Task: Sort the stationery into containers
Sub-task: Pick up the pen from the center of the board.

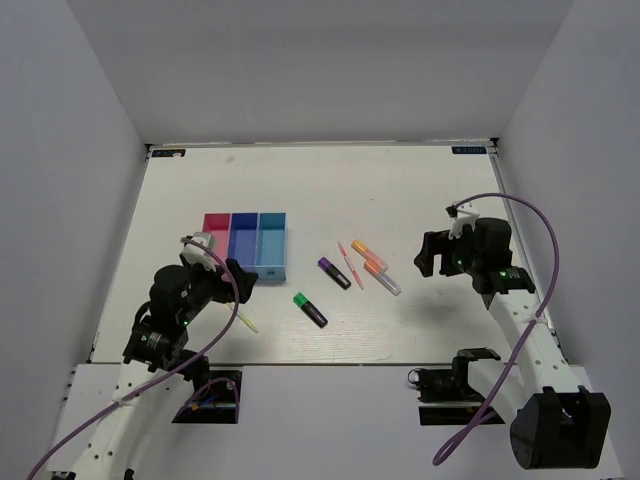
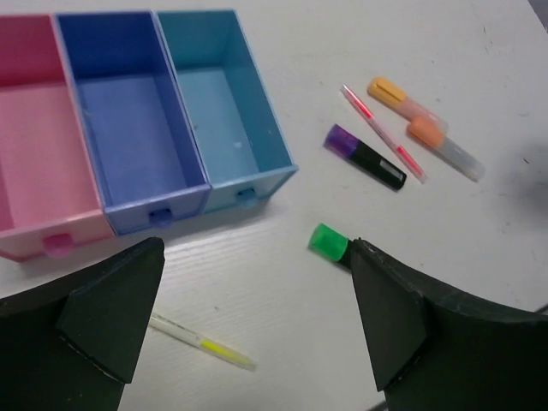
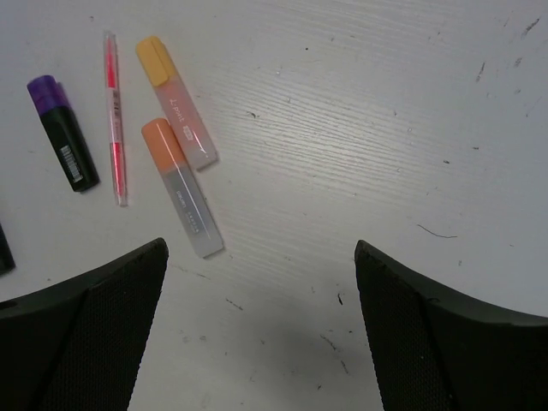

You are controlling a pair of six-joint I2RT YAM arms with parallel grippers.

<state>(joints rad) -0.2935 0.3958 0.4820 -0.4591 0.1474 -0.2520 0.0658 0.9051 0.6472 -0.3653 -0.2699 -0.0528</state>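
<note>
Three joined bins stand on the table: pink-red [image 1: 215, 232], dark blue [image 1: 243, 238] and light blue [image 1: 271, 243]; all look empty in the left wrist view [image 2: 34, 145]. A purple-black highlighter [image 1: 333, 273], a pink pen [image 1: 350, 264], two orange highlighters [image 1: 368, 254] [image 1: 382, 278] and a green-black highlighter [image 1: 310, 309] lie right of the bins. A pale yellow pen [image 2: 201, 341] lies on the table, well below my left gripper's open fingers. My left gripper [image 1: 240, 275] is open and empty just in front of the bins. My right gripper [image 1: 428, 258] is open and empty, right of the orange highlighters [image 3: 175, 103] [image 3: 181, 188].
White walls enclose the table on three sides. The table's near edge [image 1: 320, 362] runs just behind the arm bases. Purple cables loop off both arms.
</note>
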